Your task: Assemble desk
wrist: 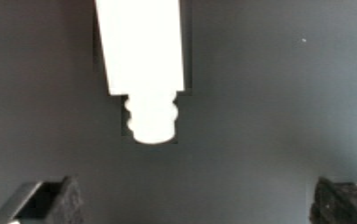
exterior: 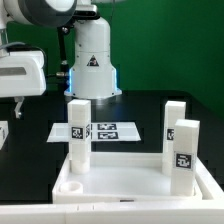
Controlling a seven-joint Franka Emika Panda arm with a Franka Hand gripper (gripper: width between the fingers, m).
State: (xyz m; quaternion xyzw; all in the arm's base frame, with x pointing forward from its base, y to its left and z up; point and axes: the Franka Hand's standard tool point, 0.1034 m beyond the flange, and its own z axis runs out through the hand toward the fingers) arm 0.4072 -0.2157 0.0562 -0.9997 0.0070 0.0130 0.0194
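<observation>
One loose leg [wrist: 145, 50] lay on worktop [wrist: 281, 100] below wide-spread claw [wrist: 189, 203], nothing held. Rigid, light, smooth plastic; est. best grip across mid-shaft, not threaded tip.

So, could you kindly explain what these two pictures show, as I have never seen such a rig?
The exterior view comes from a camera off the arm. The big white machine is a robot arm. In front lies a white desk panel with three white legs standing upright on it. Behind is a flat marker board on the black table.

The wrist view looks down from the arm: another white leg lies on the table below the open gripper fingers. Nothing is held.
</observation>
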